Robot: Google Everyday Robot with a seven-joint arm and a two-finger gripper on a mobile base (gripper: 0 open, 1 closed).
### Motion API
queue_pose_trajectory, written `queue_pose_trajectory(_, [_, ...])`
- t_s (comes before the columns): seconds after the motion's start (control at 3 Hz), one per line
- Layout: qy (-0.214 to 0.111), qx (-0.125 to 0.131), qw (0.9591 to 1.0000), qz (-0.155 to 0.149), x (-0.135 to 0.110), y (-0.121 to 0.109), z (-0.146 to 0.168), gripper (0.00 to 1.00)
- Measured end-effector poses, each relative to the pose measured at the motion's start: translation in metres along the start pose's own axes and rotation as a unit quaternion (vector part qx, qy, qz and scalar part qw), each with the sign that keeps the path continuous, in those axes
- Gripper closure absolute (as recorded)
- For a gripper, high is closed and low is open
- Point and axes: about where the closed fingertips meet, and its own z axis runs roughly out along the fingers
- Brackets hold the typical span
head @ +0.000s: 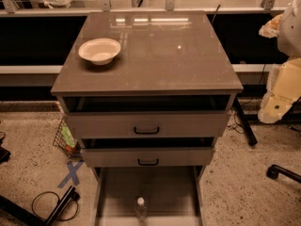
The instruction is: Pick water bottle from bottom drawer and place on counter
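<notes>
The water bottle [140, 207], small and clear with a white cap, stands upright on the floor of the open bottom drawer [117, 192], near its front edge. The counter [160, 51] is the glossy grey-brown top of the cabinet. My arm [282, 88] is at the right edge of the camera view, beside the cabinet. My gripper [271, 27] is at the arm's lower end, level with the counter, to its right and far from the bottle. It holds nothing that I can see.
A white bowl [99, 50] sits on the counter's left side. Two shallower drawers [146, 125] with black handles stand slightly open above the bottom drawer. A wire basket [66, 138], cables [51, 204] and blue tape lie on the floor at the left. A chair base [282, 172] is at the right.
</notes>
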Motion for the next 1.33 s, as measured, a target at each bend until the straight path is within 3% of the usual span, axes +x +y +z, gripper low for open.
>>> queue_pose_trajectory(0.67, [-0.009, 0.003, 0.9999, 0.003, 0.0, -0.002, 0.003, 0.0])
queue_pose_trajectory(1.0, [-0.084, -0.003, 0.9961, 0.028, 0.008, -0.001, 0.042, 0.0])
queue_pose_trajectory(1.33, [-0.161, -0.004, 0.9856, 0.052, 0.024, 0.01, 0.088, 0.0])
